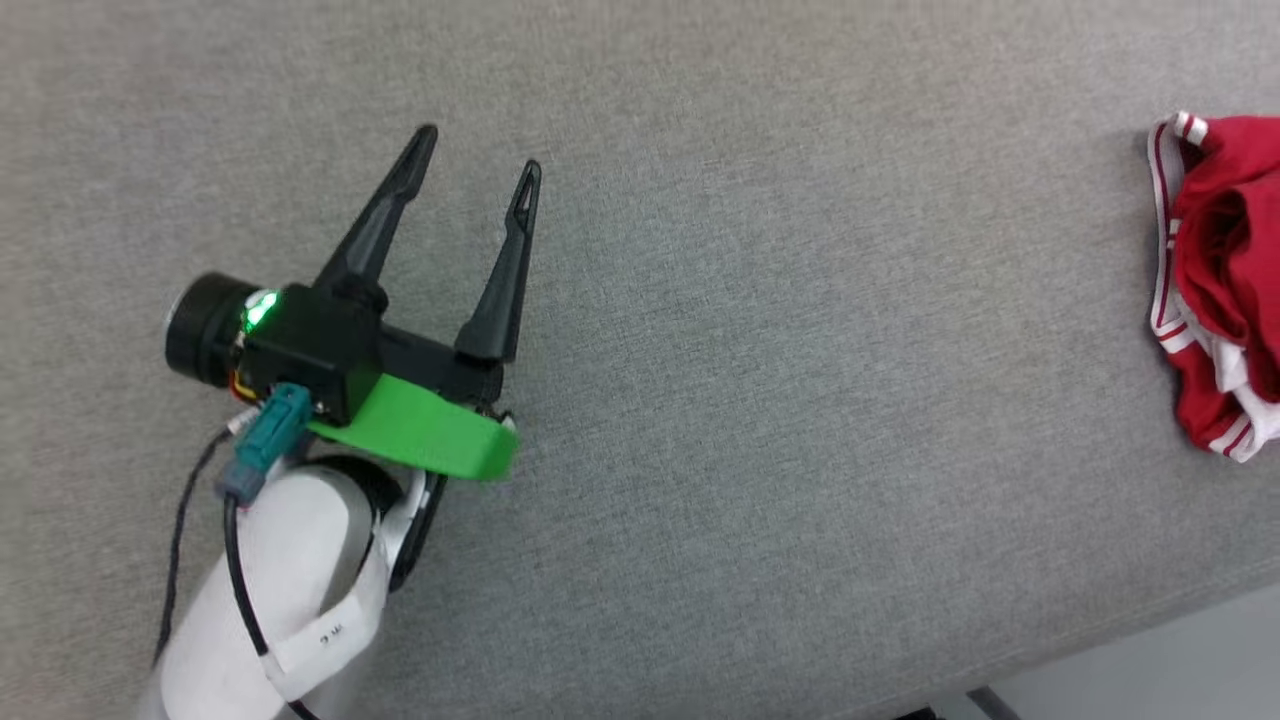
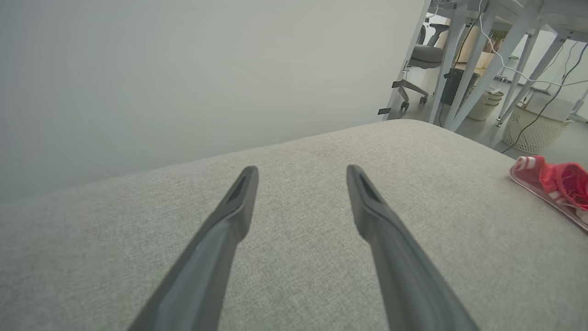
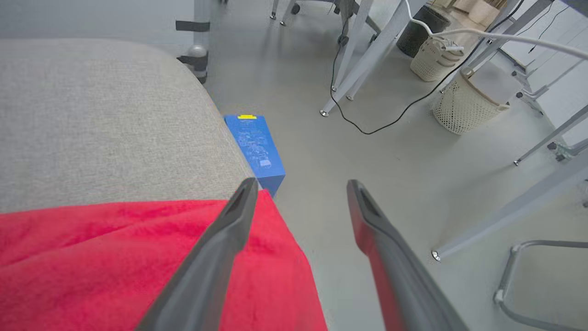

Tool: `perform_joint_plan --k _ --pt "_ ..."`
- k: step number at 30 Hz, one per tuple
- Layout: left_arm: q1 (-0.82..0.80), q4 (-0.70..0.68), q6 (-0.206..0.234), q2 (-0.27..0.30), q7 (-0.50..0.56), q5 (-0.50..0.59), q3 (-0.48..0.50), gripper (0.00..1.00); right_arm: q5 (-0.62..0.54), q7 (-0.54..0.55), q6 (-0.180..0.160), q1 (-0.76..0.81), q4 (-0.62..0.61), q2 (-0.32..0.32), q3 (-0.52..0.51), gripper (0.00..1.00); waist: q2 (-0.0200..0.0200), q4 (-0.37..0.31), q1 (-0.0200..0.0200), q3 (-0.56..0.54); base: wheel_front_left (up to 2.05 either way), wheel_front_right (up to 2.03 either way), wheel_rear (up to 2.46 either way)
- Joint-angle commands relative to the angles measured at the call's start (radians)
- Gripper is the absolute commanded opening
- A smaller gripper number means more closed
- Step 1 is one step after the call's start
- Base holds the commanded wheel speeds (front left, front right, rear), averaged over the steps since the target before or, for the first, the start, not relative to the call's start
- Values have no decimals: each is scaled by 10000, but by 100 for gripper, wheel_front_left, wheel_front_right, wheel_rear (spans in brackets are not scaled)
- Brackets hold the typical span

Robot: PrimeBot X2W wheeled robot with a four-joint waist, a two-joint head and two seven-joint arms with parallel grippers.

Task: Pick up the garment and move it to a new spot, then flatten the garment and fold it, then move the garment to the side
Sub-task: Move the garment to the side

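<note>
- Garment [image 3: 115, 257], red and rumpled, lies nearest in the right wrist view. It sits at the rounded corner of the grey fabric-covered desk [image 3: 92, 115] and reaches the desk's edge.
- Right hand [image 3: 301, 182] hovers over that corner with its fingers spread wide and nothing between them. One finger crosses above the red cloth; the other stands out over the floor.
- Just past the corner, a blue box [image 3: 257, 147] lies on the floor against the desk's side.
- Farther off on the floor are two white woven baskets [image 3: 464, 103], a black cable [image 3: 381, 122] and pale table legs.
- In the head view, the garment is bunched at the desk's right edge, with white red-striped trim along its left side.
- Left hand [image 1: 480, 150] is well apart from the garment, over bare grey fabric at the left, its fingers wide and empty.
- In the left wrist view, the garment sits at the far right of the desk, and an office chair [image 2: 420, 57] stands beyond.
</note>
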Motion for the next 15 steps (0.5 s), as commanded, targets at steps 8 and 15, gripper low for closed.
perform_joint_plan --k 8,15 --pt "1373 1070 376 -513 -832 -631 93 100 -346 -453 -9 1855 -1540 1034 -236 100 0 775 0 -2522 0 0 0" --pt "2369 1755 610 -791 -1186 -1084 291 100 -486 -459 -9 4314 -3852 2191 -253 100 0 1500 0 -3745 0 0 0"
